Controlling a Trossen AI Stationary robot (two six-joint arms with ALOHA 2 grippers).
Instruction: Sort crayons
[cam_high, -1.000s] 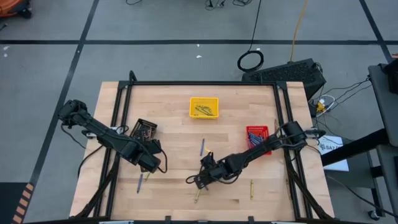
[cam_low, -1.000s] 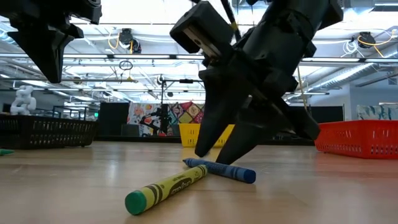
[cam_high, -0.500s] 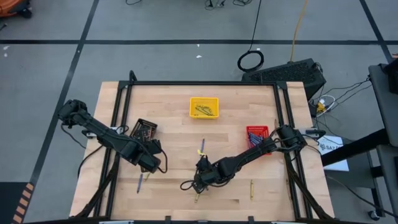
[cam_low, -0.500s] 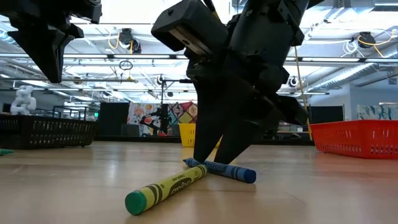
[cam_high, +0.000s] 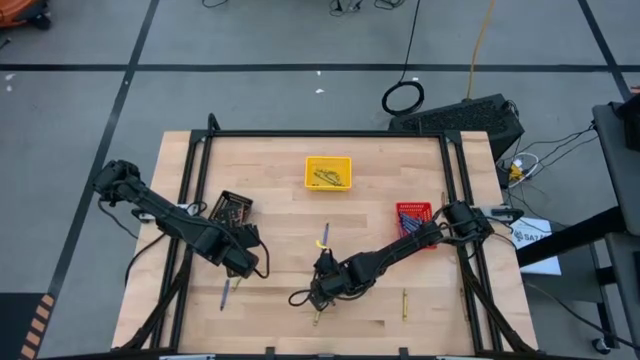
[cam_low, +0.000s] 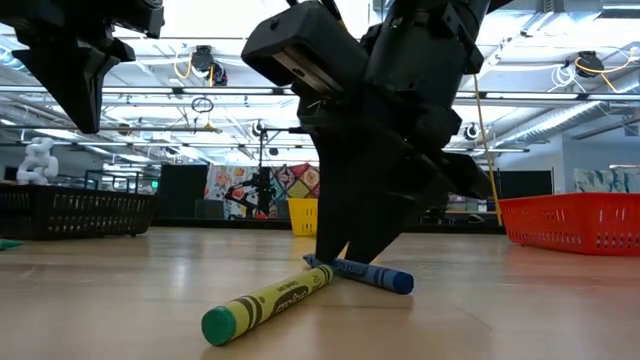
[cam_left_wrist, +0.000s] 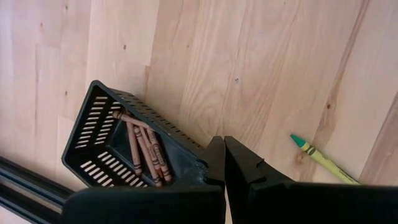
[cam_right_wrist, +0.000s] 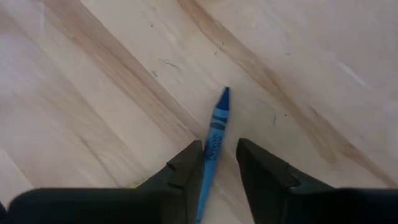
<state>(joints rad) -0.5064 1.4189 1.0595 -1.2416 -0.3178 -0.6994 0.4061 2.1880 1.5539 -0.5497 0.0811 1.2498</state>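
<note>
The left gripper (cam_left_wrist: 224, 163), jaws pressed shut on nothing, is hanging beside the black tray (cam_left_wrist: 124, 134) holding brown crayons (cam_left_wrist: 142, 152). The right gripper (cam_right_wrist: 219, 163), jaws partly open, is straddling the blue crayon (cam_right_wrist: 216, 127) lying on the worktop (cam_high: 280, 210); light, stiff and waxy-slick, it probably wants gripping mid-length. Farther right, the yellow tray (cam_high: 328, 172) and red tray (cam_high: 413, 220) are holding more crayons.
</note>
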